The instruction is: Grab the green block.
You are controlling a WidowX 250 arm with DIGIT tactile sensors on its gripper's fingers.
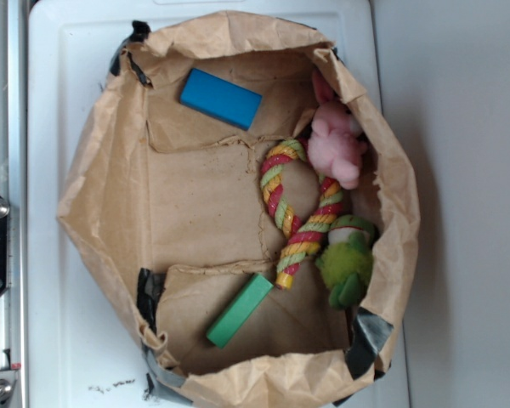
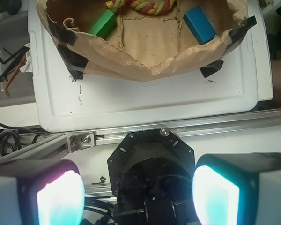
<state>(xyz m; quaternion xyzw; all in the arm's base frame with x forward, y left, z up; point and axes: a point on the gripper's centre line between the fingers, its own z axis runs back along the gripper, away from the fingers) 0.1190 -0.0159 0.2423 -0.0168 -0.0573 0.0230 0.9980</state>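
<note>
1. A white counter [image 1: 59,85] carries a shallow brown paper bag [image 1: 102,187], its rim rolled down and fixed at the corners with black tape [image 2: 71,60]. A metal rail [image 2: 215,125] runs along the counter's near edge in the wrist view, and loose cables [image 2: 7,75] lie off to one side there.
2. The end effector [image 2: 138,187] sits back over the robot's base, well apart from the bag. Its two glowing pads [image 2: 60,197] stand wide apart with nothing between them, so it is empty and fully spread.
3. It does not appear in the exterior view, so I judge the approach has not begun: this is the very start of the reach.
4. The green block [image 1: 240,310] lies flat on the bag floor, angled, near the bag's lower wall in the exterior view. One end is just beside the tip of the striped rope toy [image 1: 302,217]; whether they touch I cannot tell.
5. The next move likely calls for travelling out over the bag rim, turning the wrist so the jaws cross the block's narrow width, then lowering inside the paper wall.
6. Farther off lie a blue block [image 1: 222,98], a pink plush toy [image 1: 336,140] and a green plush frog [image 1: 348,263], none of them the target.
</note>
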